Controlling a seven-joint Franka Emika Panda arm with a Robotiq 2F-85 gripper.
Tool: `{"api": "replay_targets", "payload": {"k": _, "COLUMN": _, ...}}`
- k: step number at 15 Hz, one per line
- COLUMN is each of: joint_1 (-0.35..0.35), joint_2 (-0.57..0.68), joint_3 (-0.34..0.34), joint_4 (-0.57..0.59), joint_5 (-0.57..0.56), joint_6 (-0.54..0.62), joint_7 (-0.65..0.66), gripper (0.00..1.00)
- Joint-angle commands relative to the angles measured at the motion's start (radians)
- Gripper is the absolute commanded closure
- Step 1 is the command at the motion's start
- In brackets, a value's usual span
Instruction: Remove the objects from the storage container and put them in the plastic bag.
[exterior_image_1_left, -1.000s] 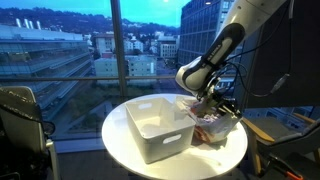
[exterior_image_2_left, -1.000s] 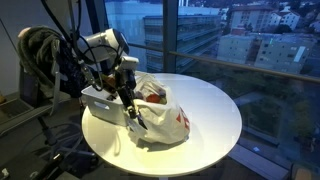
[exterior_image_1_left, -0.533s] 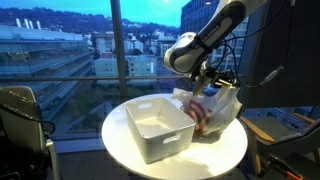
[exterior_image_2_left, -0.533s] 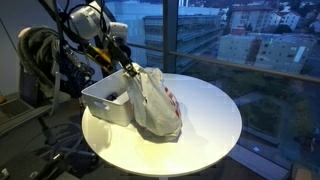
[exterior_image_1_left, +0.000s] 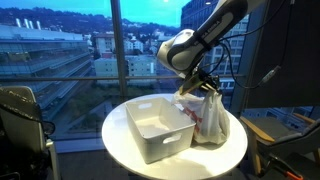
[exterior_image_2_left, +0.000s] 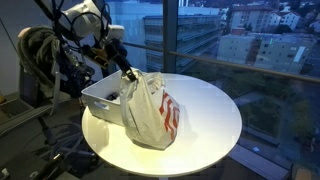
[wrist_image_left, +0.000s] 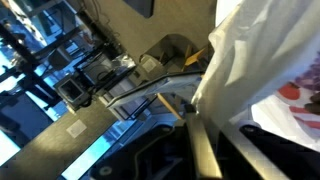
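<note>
- Plastic bag (exterior_image_1_left: 211, 116), thin, crinkly and white, hangs straight down from your gripper (exterior_image_1_left: 199, 90). Its bottom appears to rest on the round white table (exterior_image_1_left: 128, 152) directly beneath the fingers.
- Your fingers are closed, pinching the bag at its very top. The plastic is drawn up into a peak at the pinch and spreads wider below it.
- Red-orange print (exterior_image_2_left: 168, 114) shows on the side of the bag, well below the fingers.
- Storage container (exterior_image_1_left: 155, 126), a white rectangular tub with tall straight walls, stands on the table just beside the bag. It sits lower than the fingers and off to one side of them. You cannot tell whether bag and tub touch.
- In the wrist view, white plastic fills the right half of the picture. One dark finger (wrist_image_left: 205, 150) lies against the plastic, and a patch of the red print shows at the far right.
- Behind the arm, tall windows (exterior_image_1_left: 70, 50) look out on city buildings in blue evening light.
</note>
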Motion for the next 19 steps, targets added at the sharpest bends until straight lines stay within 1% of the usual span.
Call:
{"api": "replay_targets", "payload": {"k": 1, "joint_1": -0.029, "joint_2": -0.036, "joint_3": 0.015, "joint_4": -0.051, "joint_5": 0.06, "joint_6": 0.204, "joint_7": 0.017, "gripper": 0.67}}
{"api": "replay_targets", "payload": {"k": 4, "joint_1": -0.022, "joint_2": -0.113, "joint_3": 0.015, "joint_4": -0.101, "joint_5": 0.084, "joint_6": 0.34, "joint_7": 0.02, "gripper": 0.47}}
{"api": "replay_targets", "payload": {"k": 7, "joint_1": -0.026, "joint_2": -0.216, "joint_3": 0.029, "joint_4": -0.162, "joint_5": 0.16, "joint_6": 0.446, "joint_7": 0.001, "gripper": 0.23}}
{"api": "replay_targets", "payload": {"k": 9, "joint_1": -0.029, "joint_2": -0.285, "joint_3": 0.036, "joint_4": -0.21, "joint_5": 0.214, "joint_6": 0.526, "joint_7": -0.008, "gripper": 0.09}}
{"api": "replay_targets", "payload": {"k": 10, "joint_1": -0.028, "joint_2": -0.32, "joint_3": 0.038, "joint_4": -0.236, "joint_5": 0.217, "joint_6": 0.573, "joint_7": -0.001, "gripper": 0.01}}
{"api": "replay_targets", "payload": {"k": 13, "joint_1": -0.037, "joint_2": -0.378, "joint_3": 0.042, "joint_4": -0.294, "joint_5": 0.198, "joint_6": 0.738, "joint_7": 0.009, "gripper": 0.0}}
{"api": "replay_targets", "payload": {"k": 15, "joint_1": -0.045, "joint_2": -0.392, "joint_3": 0.043, "joint_4": -0.321, "joint_5": 0.214, "joint_6": 0.81, "joint_7": -0.004, "gripper": 0.0}}
{"api": "replay_targets", "payload": {"k": 19, "joint_1": -0.051, "joint_2": -0.397, "joint_3": 0.048, "joint_4": -0.356, "joint_5": 0.252, "joint_6": 0.863, "joint_7": -0.037, "gripper": 0.0}}
